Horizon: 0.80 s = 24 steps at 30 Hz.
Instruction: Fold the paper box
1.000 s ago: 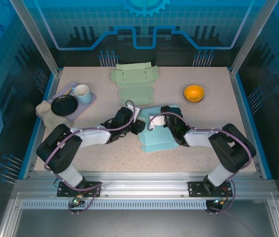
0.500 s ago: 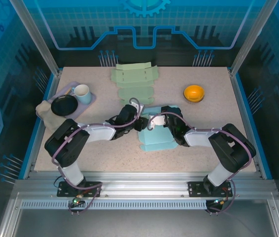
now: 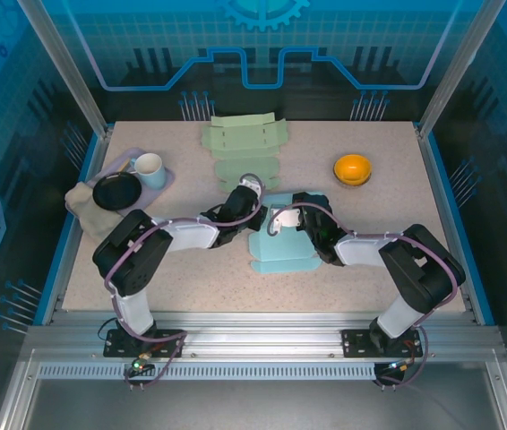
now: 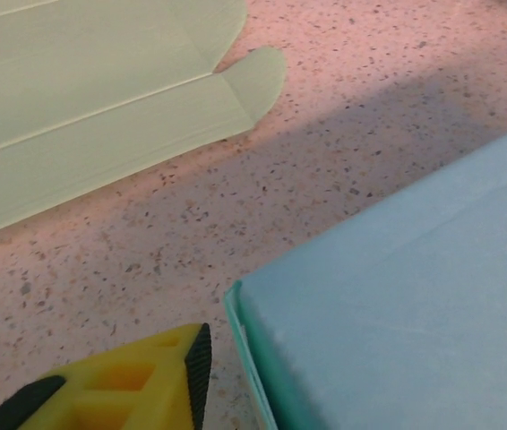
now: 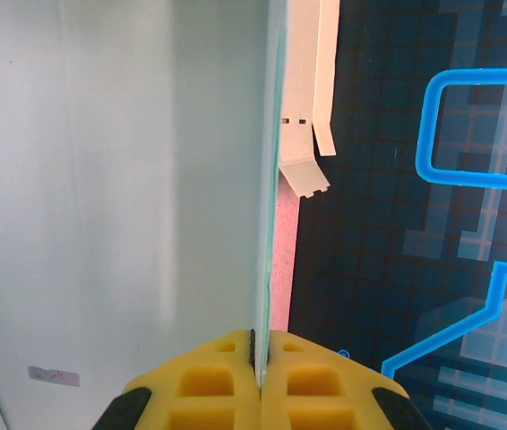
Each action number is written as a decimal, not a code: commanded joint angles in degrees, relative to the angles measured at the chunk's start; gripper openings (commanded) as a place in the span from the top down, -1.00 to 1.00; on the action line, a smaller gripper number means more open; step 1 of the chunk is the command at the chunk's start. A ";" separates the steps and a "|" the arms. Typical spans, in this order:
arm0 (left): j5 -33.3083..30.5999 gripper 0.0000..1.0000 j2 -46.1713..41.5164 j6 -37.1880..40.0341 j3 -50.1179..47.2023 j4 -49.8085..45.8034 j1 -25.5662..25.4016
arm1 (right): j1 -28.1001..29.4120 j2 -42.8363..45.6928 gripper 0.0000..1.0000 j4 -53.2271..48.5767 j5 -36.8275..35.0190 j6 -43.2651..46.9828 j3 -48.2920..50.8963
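On the speckled table (image 3: 173, 278) the right gripper (image 5: 258, 345) pinched a wall of the blue box (image 3: 282, 255); its label (image 5: 54, 376) was illegible. The left gripper (image 3: 252, 218) was partly open.

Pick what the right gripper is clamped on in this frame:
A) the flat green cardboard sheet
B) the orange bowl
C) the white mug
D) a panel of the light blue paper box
D: in the right wrist view the right gripper is shut on the thin edge of an upright panel of the light blue paper box, and in the top view the orange bowl sits well away from it.
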State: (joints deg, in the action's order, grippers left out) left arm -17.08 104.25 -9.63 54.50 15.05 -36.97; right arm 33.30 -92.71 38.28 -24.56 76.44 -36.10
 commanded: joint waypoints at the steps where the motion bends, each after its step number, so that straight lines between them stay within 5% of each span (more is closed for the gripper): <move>1: -15.89 0.45 -0.11 -3.34 0.78 -10.32 0.60 | -1.74 -0.65 1.00 -1.72 -1.43 -2.05 -0.27; 6: -30.35 0.59 2.73 -14.07 5.69 -26.70 0.52 | -2.16 -0.76 1.00 -1.76 -3.04 -4.25 -1.25; 24: -27.18 0.90 6.41 -17.47 10.46 -27.84 0.57 | -0.59 -1.02 1.00 -2.34 -1.72 -9.17 -0.56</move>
State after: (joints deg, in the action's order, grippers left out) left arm -34.87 108.07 -25.17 65.63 -4.40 -40.34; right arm 33.50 -93.60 37.65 -20.53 70.02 -38.00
